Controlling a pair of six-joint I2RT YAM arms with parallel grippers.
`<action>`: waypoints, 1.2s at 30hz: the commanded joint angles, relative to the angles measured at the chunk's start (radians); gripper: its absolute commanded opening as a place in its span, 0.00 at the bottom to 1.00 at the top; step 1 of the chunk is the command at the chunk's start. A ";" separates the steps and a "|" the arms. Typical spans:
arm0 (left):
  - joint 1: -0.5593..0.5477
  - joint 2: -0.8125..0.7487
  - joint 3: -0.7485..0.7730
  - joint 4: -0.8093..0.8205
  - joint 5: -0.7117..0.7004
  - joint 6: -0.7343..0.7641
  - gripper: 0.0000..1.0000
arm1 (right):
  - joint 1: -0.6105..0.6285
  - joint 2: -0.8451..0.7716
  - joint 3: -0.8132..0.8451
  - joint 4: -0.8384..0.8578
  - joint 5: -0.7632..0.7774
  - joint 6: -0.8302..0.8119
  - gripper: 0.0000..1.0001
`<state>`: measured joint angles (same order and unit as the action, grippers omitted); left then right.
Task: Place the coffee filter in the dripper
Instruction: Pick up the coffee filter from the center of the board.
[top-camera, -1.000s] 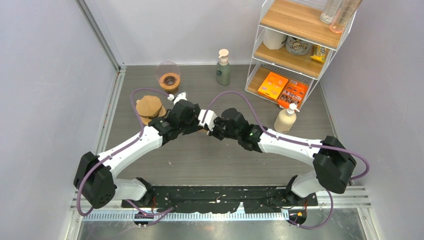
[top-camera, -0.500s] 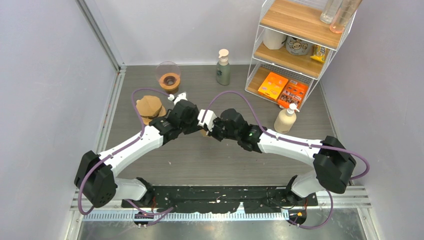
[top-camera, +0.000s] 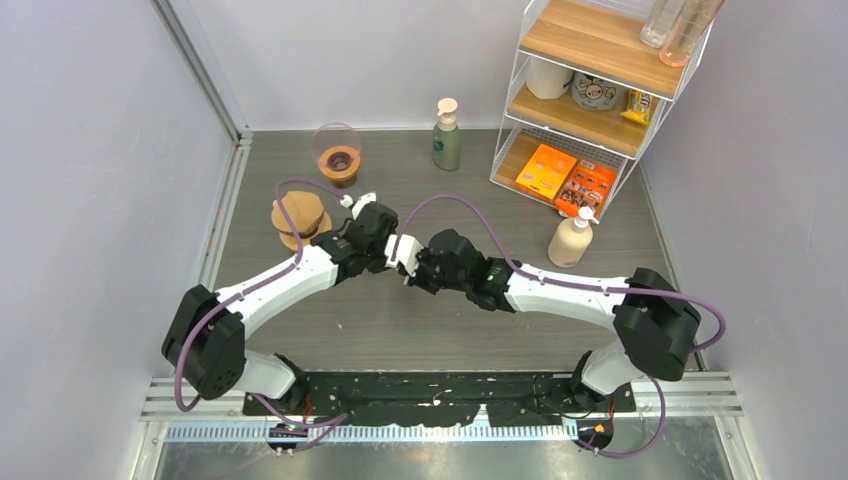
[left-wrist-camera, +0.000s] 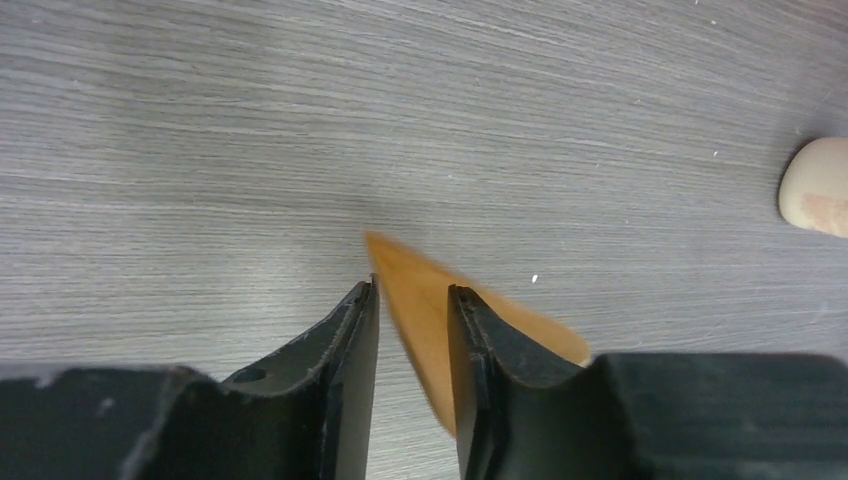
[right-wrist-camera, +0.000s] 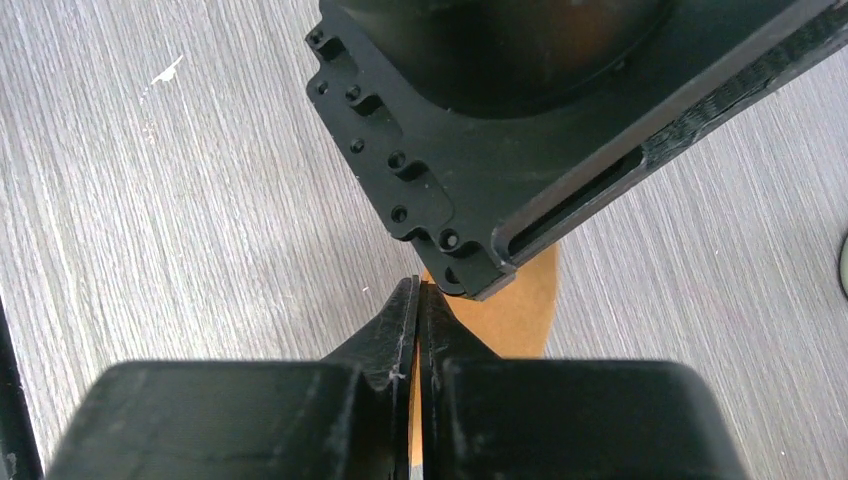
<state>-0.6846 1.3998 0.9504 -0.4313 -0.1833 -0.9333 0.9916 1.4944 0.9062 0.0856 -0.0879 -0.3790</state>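
A thin brown coffee filter (left-wrist-camera: 400, 265) stands on edge just above the table. My right gripper (right-wrist-camera: 418, 285) is shut on one edge of it, and the paper (right-wrist-camera: 520, 310) shows past its fingertips. My left gripper (left-wrist-camera: 412, 290) straddles the opposite corner with its jaws narrowed. The paper lies against one finger and a gap remains at the other. In the top view the two grippers meet mid-table (top-camera: 405, 265) and hide the filter. The glass dripper (top-camera: 338, 155) with its brown collar stands at the back left, apart from both arms.
A stack of brown filters (top-camera: 300, 215) lies left of the left arm. A green pump bottle (top-camera: 447, 135) stands at the back and a cream pump bottle (top-camera: 572, 238) to the right. A wire shelf (top-camera: 590, 90) fills the back right corner.
Both grippers have come down slightly with the filter between them. The left jaws have narrowed around the filter's corner. The right stays shut.
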 joint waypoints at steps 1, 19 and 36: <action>-0.006 0.000 0.050 -0.001 -0.031 -0.012 0.30 | 0.025 0.009 0.000 0.102 0.031 0.012 0.05; -0.006 -0.031 0.028 0.033 -0.105 0.065 0.00 | 0.032 -0.160 -0.085 0.155 0.044 0.219 0.87; -0.006 -0.054 0.083 -0.067 -0.098 -0.004 0.00 | -0.033 -0.222 -0.138 0.177 0.320 0.563 0.95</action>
<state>-0.6868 1.3674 0.9840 -0.4839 -0.2802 -0.9089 0.9592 1.2339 0.7643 0.2008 0.2127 0.0914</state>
